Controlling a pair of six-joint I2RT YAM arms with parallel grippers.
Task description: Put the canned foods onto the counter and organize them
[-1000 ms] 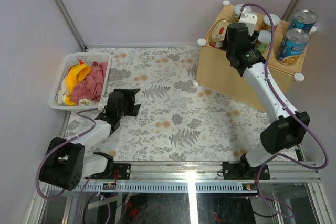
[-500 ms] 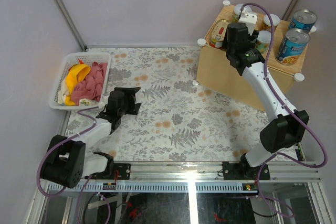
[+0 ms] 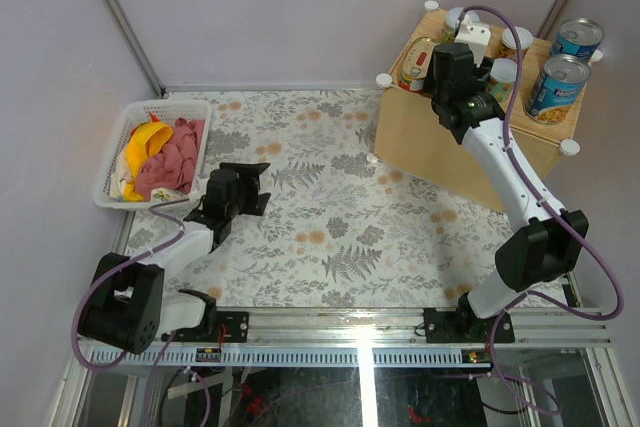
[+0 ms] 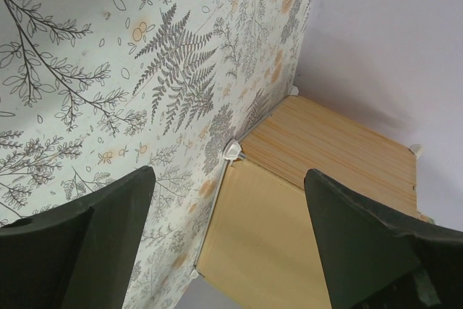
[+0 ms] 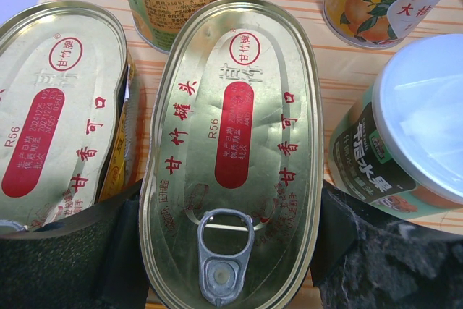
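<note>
Bamboo counter [image 3: 440,152] top: oval gold tin [image 5: 231,142] clamped between right jaws; left jaws spread.

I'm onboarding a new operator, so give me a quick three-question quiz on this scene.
1. True or false: the left hand holds a can.
2. What lies between the right hand's fingers? A) glass jar B) oval gold tin C) spoon
3. How many blue-labelled cans stand on the counter?
Key: 1 false, it is open and empty; 2 B; 3 two.
</note>
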